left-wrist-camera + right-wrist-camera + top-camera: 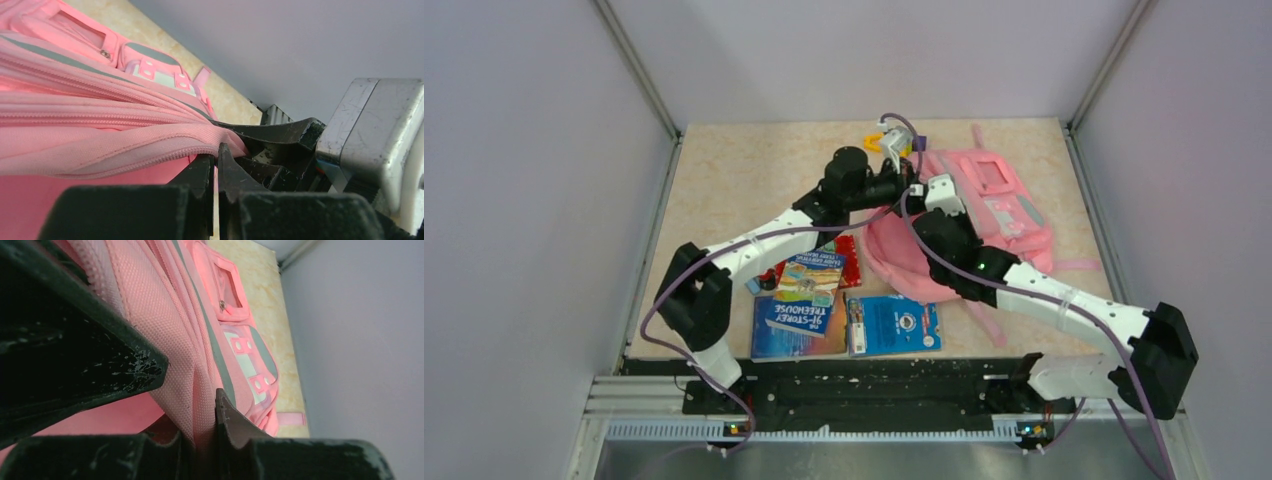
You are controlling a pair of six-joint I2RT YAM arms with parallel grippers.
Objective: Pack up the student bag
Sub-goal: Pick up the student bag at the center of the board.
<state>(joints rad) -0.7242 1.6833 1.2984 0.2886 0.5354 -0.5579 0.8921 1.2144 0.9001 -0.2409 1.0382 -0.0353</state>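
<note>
the books sit nearest you: the 91-storey treehouse book (802, 300) and a blue book (894, 325) lie flat just ahead of the arm bases, with a red booklet (839, 262) behind them. beyond them, right of centre on the table, the student bag (994, 215) lies flat with its front pockets up.

both arms meet at its left side. your left gripper (216, 152) has its jaws almost together, pinching the zip-edged hem. your right gripper (192, 382) is narrowed onto a fold of woven pink fabric that fills its gap.

the step looks like opening the mouth. let go with the left gripper while the right keeps its hold on the bag's edge. go slowly: the cloth is soft and a thin pinch may slip, and a one-sided pull would drag the bag rather than open it.

the bag is pink with grey trim, white buckle patches and a strap trailing right.
</note>
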